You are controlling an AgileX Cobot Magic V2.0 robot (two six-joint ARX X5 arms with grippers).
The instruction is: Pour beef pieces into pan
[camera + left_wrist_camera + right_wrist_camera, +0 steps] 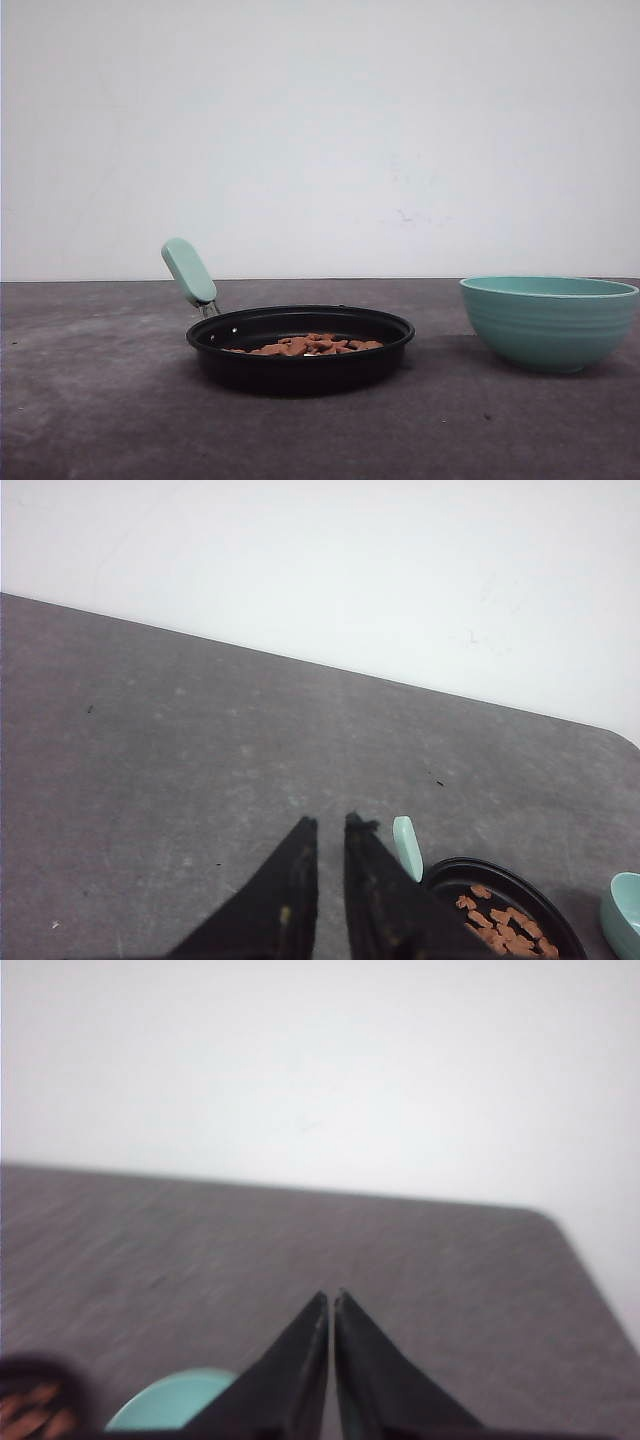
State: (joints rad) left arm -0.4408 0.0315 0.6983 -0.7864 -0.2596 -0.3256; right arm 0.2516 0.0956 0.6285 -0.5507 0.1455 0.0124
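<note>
On the grey tabletop (pixel 100 420) ahead of me, the black pan (pixel 300 365) sits near the middle, its mint-green handle (pixel 188 271) rising up and away to my left on a short metal stem. The beef pieces (pixel 312 346) lie inside it as a low reddish-brown heap; from the front, the near rim hides most of them, so I cannot tell how far they spread across the bottom. A teal ribbed bowl (pixel 549 322) stands well apart to the right of the pan, and its rim blocks any look at its inside.

From my left wrist, my left gripper (pixel 331 823) hangs over bare tabletop with its dark fingers nearly together, a narrow gap between the tips and nothing in it. The pan shows beside them, cut off by the picture's edge, with some beef pieces and the handle tip visible, and a sliver of the bowl at the corner.

From my right wrist, the picture is blurred. My right gripper (pixel 331 1295) has its fingers pressed together, empty. Part of the bowl's rim shows behind them, and a dark smear with orange-brown blots at the corner looks like the pan's edge, though I cannot be sure.
</note>
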